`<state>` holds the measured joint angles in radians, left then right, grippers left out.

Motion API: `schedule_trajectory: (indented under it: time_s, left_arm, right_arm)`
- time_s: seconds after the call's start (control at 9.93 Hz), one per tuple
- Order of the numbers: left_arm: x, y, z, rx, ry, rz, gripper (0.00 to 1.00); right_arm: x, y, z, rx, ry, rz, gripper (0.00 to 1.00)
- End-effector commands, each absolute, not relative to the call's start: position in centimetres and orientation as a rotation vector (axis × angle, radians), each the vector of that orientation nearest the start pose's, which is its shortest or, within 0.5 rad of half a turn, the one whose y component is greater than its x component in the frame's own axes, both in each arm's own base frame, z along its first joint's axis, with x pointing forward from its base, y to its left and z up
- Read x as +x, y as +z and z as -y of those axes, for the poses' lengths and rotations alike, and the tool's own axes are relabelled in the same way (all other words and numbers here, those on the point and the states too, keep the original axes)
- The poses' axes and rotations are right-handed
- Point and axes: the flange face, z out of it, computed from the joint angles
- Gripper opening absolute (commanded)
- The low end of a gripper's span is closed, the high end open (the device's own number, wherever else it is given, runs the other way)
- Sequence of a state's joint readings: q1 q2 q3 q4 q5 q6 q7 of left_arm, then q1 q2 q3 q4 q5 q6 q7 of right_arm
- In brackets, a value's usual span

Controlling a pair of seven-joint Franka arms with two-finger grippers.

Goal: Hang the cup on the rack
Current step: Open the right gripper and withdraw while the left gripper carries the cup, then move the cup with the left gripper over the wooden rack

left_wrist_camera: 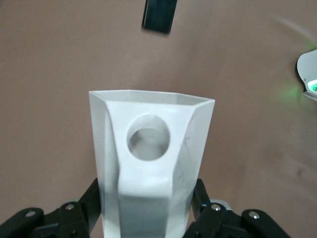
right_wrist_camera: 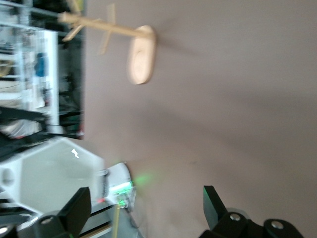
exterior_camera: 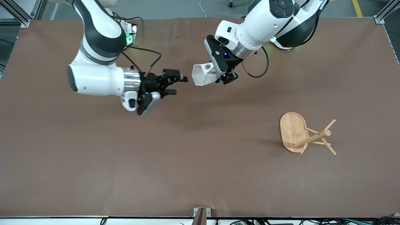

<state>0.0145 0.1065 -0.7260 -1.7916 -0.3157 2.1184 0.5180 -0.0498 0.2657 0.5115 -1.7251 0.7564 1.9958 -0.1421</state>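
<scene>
My left gripper (exterior_camera: pixel 222 76) is shut on the white faceted cup (exterior_camera: pixel 203 75) and holds it in the air over the middle of the table, lying sideways. In the left wrist view the cup (left_wrist_camera: pixel 148 163) fills the space between the dark fingers (left_wrist_camera: pixel 202 198), and its handle's round hole faces the camera. My right gripper (exterior_camera: pixel 178 85) is open and empty, in the air just beside the cup's mouth. The bamboo rack (exterior_camera: pixel 293 131) stands on its oval base toward the left arm's end of the table, nearer to the front camera. The right wrist view also shows the rack (right_wrist_camera: pixel 138 54) and the cup (right_wrist_camera: pixel 49 178).
The brown table surface (exterior_camera: pixel 156 162) carries nothing else. A small metal bracket (exterior_camera: pixel 201 214) sits at the table's near edge. Aluminium frame posts (exterior_camera: pixel 382 14) stand at the corners by the robots' bases.
</scene>
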Motion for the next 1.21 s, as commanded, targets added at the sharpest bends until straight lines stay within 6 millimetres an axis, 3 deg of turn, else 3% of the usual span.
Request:
schedule_trajectory:
  time_s: [0.0,0.2,0.3,0.4,0.6,0.81,0.91,1.11]
  left_arm:
    - [48.2,51.6,38.0,-3.143,-0.312,-1.603,0.01]
    - [50.7,51.2,33.9,-3.293,-0.217,-1.251,0.01]
    - [51.8,50.8,31.7,-3.336,-0.177,-1.098,0.0]
    - [53.0,50.2,29.4,-3.37,-0.141,-0.964,0.0]
    - [54.2,48.8,25.8,-3.317,-0.034,-0.853,0.0]
    - [57.1,44.2,23.3,-3.342,0.065,-0.759,0.0]
    - [58.3,43.3,22.2,-3.34,0.035,-0.74,0.0]
    - [59.1,41.4,21.5,-3.301,0.049,-0.757,0.0]
  right_arm:
    - [58.2,46.5,-23.2,-2.527,0.096,0.253,1.0]
    - [60.8,46.3,-13.4,-2.731,0.026,0.185,1.0]
    - [61.1,46.7,-9.5,-2.851,0.007,0.214,1.0]
    - [61.2,48.1,-5.8,-2.983,-0.044,0.266,1.0]
    - [59.6,54.7,-0.6,-3.075,-0.135,0.222,1.0]
    - [56.3,59.8,3.0,-3.08,0.005,0.005,1.0]
    - [54.6,62.1,3.4,-3.077,0.047,-0.087,1.0]
    - [52.7,64.5,3.2,-3.086,0.074,-0.131,1.0]
